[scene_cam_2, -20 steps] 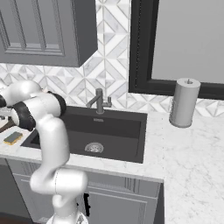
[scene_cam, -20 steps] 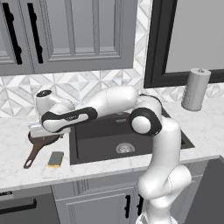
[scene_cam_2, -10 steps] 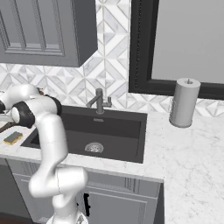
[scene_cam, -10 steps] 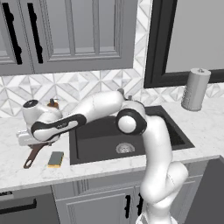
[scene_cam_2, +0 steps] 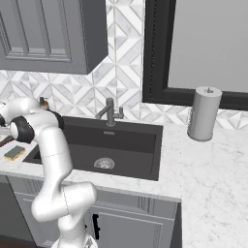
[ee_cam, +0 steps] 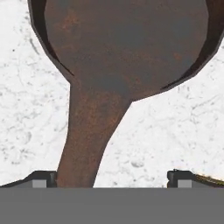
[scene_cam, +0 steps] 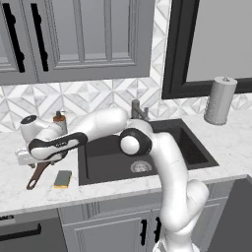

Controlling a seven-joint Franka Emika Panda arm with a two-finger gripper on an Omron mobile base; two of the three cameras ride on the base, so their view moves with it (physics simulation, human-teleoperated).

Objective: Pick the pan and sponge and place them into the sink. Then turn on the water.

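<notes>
At the far left of the white marble table, the small round dark brown frying pan lies flat, and the white arm's pincer hangs directly over its long thin brown handle. In the hand view the handle runs from the bowl straight back toward the pincer, passing just inside one dark fingertip and well clear of the other. So the handle's long axis lies across the gap between the tips, which suits a straight descent and squeeze, though the grip looks off-centre. The pincer stands spread wide and has hold of nothing.

The pan's surface is matte and mottled, rust-toned like worn iron, with a shallow raised rim; the handle narrows away from the bowl.

Just right of the handle's end sits the small rectangular sponge, yellow with a dark green top layer, soft-looking and flat, apart from the pan.

Further right, the large rectangular dark grey sink with its round metal drain is sunk into the marble, smooth-walled and bare.
</notes>
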